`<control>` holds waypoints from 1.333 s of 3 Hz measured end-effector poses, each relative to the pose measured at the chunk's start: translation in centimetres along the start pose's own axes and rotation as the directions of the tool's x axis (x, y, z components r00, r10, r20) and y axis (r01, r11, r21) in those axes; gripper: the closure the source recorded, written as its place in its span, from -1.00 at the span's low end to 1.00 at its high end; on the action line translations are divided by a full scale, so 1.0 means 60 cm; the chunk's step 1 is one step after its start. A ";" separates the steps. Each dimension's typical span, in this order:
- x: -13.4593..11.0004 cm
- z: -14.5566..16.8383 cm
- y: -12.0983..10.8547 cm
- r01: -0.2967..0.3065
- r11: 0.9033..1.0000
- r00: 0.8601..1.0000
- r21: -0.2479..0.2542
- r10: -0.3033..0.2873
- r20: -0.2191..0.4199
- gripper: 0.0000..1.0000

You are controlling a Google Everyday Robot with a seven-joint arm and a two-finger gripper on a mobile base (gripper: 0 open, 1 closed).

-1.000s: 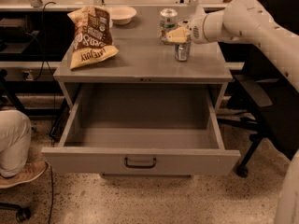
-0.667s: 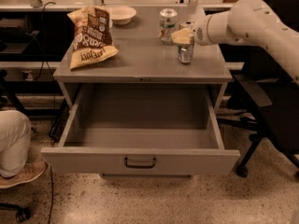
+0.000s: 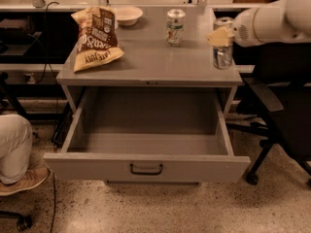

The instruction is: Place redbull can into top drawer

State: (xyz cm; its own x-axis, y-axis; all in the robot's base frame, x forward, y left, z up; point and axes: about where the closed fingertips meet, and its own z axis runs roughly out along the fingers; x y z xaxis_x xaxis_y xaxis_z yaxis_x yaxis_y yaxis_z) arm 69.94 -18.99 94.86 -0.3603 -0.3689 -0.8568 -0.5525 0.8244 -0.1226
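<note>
Grasp step in hand, by the look of it: end effector (image 3: pixel 221 37) at upper right of the frame, closed on the upper part of the redbull can (image 3: pixel 223 57), upright by the right edge of the counter (image 3: pixel 146 57); hard to tell whether lifted or resting. Well apart from the shorter can (image 3: pixel 176 27) and chip bag (image 3: pixel 95 38). Next, probably: lift clear, carry down-frame over the open top drawer (image 3: pixel 146 166), lower to its floor, then release.
</note>
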 end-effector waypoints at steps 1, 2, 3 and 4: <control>0.017 -0.020 0.027 0.011 0.999 0.998 -0.050 -0.014 -0.066 1.00; 0.018 -0.020 0.028 0.010 0.999 0.998 -0.051 -0.014 -0.066 1.00; 0.028 -0.017 0.034 0.011 0.997 0.997 -0.072 -0.016 -0.071 1.00; 0.060 -0.032 0.078 0.069 0.988 0.988 -0.136 -0.087 -0.128 1.00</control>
State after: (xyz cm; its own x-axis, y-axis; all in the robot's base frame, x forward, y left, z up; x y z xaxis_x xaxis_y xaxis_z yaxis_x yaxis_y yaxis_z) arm 64.64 -17.28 92.15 -0.4041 -0.4909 -0.7718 -0.6729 0.7311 -0.1126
